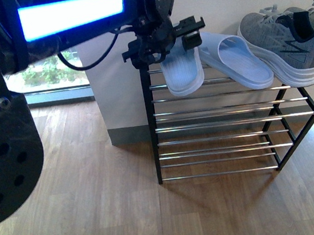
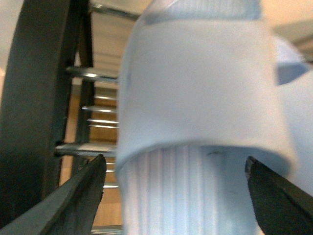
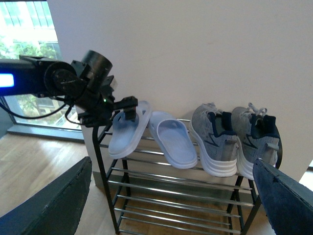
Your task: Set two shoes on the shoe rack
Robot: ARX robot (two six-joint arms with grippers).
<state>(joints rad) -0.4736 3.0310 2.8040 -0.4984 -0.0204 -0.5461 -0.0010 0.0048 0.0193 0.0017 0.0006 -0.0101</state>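
Looming black at the front view's near left, the left arm reaches to the shoe rack [image 1: 217, 126], its left gripper [image 1: 179, 47] at a pale blue slide [image 1: 183, 73] tilted over the top tier's edge; it could slip off. Both sneakers [image 1: 287, 46] sit there already.

Left wrist: jaws spread, slide between, apparently untouched.

Right wrist: right gripper [image 3: 171, 196] released, well back.
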